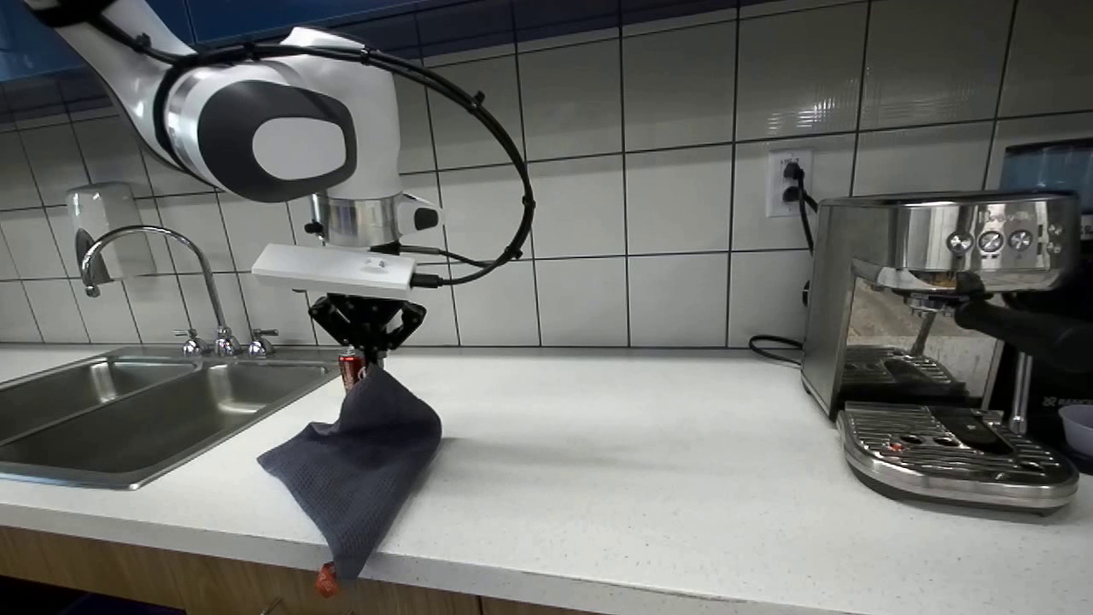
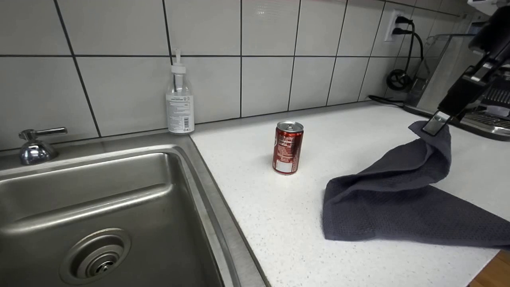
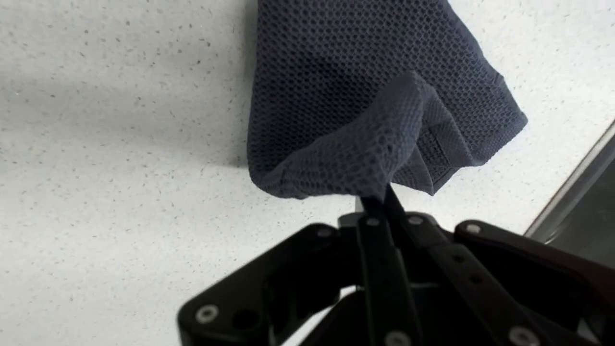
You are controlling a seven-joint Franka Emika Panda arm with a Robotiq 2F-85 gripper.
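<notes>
Your gripper is clamped on a raised peak of the rumpled, dark blue-grey, waffle-textured cloth, draped on the white speckled surface with one tip past its front edge. Expect it light, limp, hardly slippery — an upstanding fold suits your pinch.

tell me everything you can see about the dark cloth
The dark cloth is slate blue-grey fabric with a honeycomb-like weave and smoother bands along some edges. The gripper is closed on its upper end, holding that part up off the white counter. Below, the soft-looking fabric folds over itself and rests on the counter near the sink; one narrow tip reaches the counter's front edge in an exterior view. Whether it is damp cannot be told.
</notes>
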